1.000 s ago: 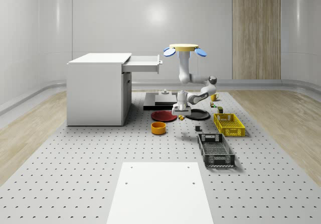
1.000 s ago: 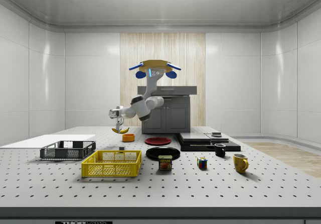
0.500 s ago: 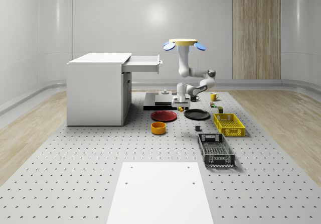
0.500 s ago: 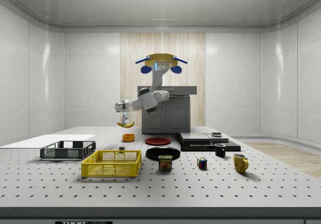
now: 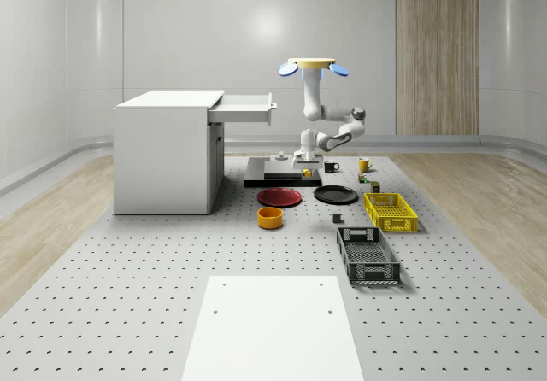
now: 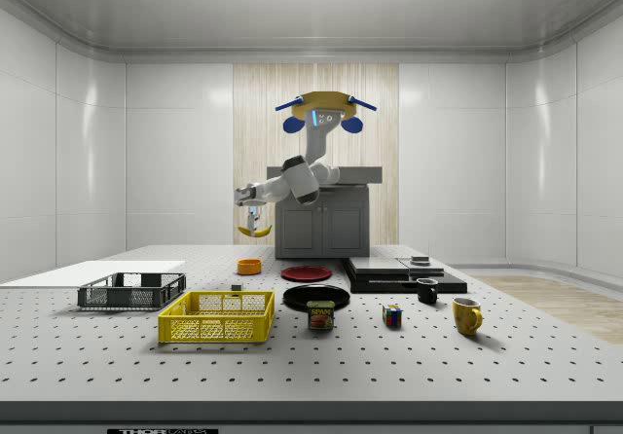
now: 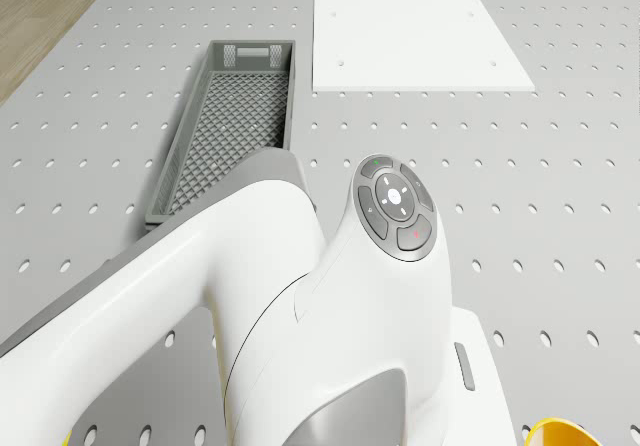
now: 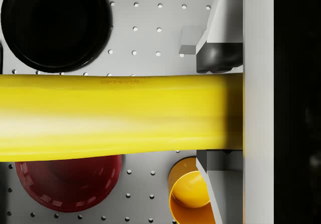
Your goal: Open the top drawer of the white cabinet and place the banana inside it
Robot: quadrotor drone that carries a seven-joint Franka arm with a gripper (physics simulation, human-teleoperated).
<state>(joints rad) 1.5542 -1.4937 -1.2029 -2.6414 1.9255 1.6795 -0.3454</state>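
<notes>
Pegboard bench [image 5: 128, 313], white cabinet [image 5: 162, 155] w/ top drawer [image 5: 244, 108] already pulled out. Drone [image 5: 312, 65] hovers beside it; jaws clamp banana [image 6: 255, 231] mid-air above bench. Left: carry over drawer, release.

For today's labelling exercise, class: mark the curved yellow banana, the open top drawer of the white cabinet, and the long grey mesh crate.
Curved yellow banana [image 8: 115, 116], wrist view: middle of its peel.
Open top drawer [image 5: 246, 107], whole-scene view: its side wall.
Long grey mesh crate [image 7: 184, 140], drone view: its near side wall.
</notes>
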